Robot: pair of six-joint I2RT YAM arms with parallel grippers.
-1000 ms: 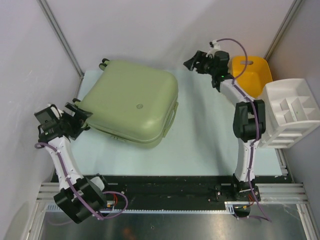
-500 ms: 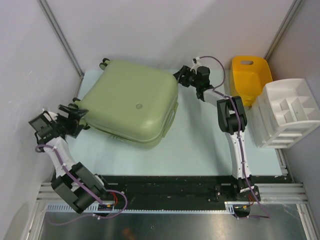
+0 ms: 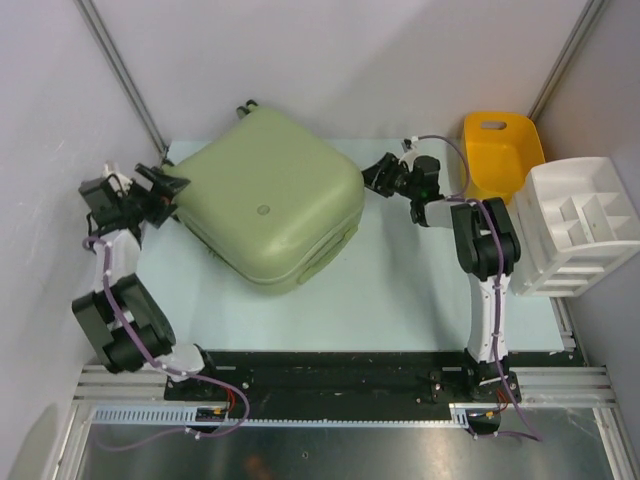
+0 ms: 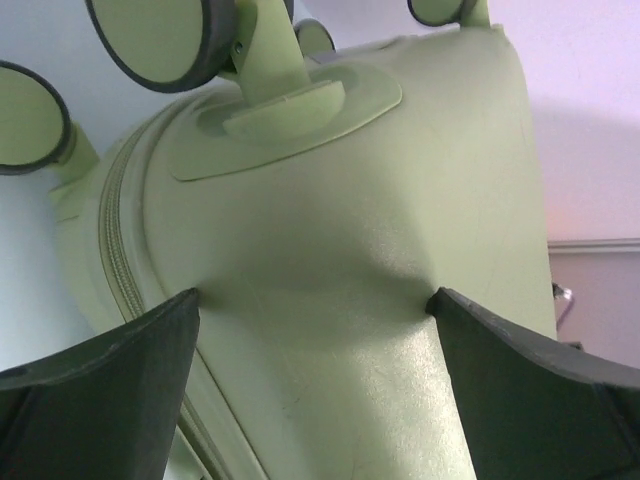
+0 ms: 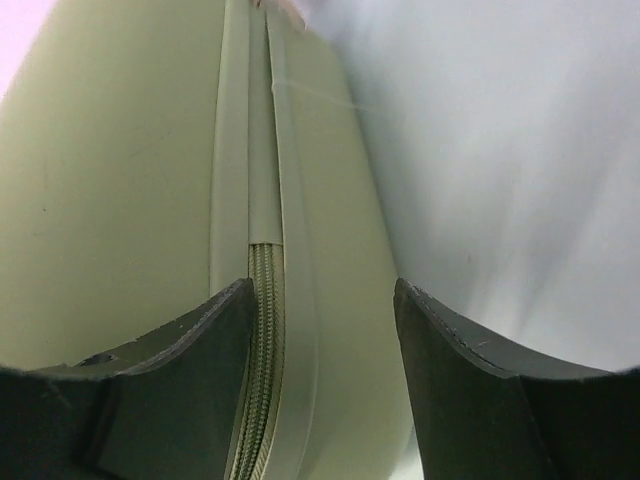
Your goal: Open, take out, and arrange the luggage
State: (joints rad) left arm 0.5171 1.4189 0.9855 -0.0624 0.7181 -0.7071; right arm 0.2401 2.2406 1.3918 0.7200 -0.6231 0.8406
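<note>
From the top external view, the luggage (image 3: 265, 200) lies closed and flat on the pale table (image 3: 400, 300), filling its far left part and turned askew, with one wheeled corner toward the back wall. The left gripper (image 3: 170, 185) sits at the case's left corner near the table's left edge, and the right gripper (image 3: 378, 175) sits just off the case's right side. A yellow tub (image 3: 500, 150) stands at the far right corner, with a white divided tray (image 3: 580, 225) beside it along the right edge. In the left wrist view, the left gripper (image 4: 313, 300) is spread wide. Its dark fingers (image 4: 100, 390) lie to either side of the shell's rounded end, below the wheels (image 4: 150, 40) and beside the zipper (image 4: 115, 250); whether they press the shell cannot be told. In the right wrist view, the right gripper (image 5: 322, 290) is partly open and holds nothing, with the case's zipper seam (image 5: 260, 350) beside its left finger and bare table beyond.
</note>
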